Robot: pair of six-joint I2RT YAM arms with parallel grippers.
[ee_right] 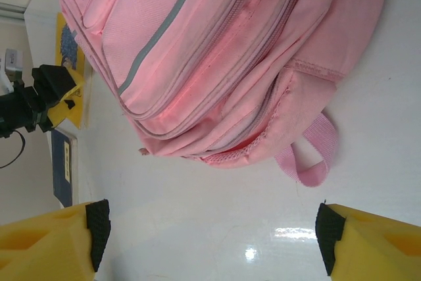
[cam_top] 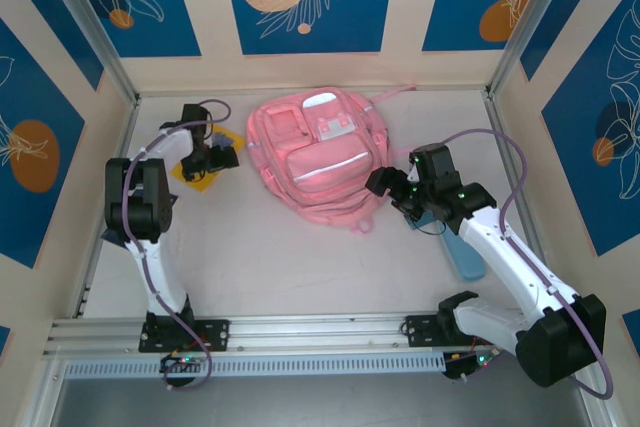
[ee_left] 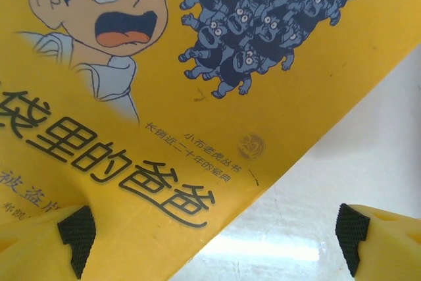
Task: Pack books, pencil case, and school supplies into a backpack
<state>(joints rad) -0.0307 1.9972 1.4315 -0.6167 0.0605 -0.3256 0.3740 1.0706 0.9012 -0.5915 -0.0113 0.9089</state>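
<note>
One backpack (cam_top: 315, 162) is seen at the far middle of the table (cam_top: 300, 267), close to the back wall; open room is left across the near middle. Two books are counted by the left wall: the yellow book (ee_left: 197, 116) under the left pincer (ee_left: 214, 231), spread wide with nothing gripped, and the navy book (ee_right: 64, 166) nearer the bases. One pencil case (cam_top: 468, 255) is partly covered by the right arm. The right pincer (ee_right: 210, 235), released, is held near the backpack's lower edge.
</note>
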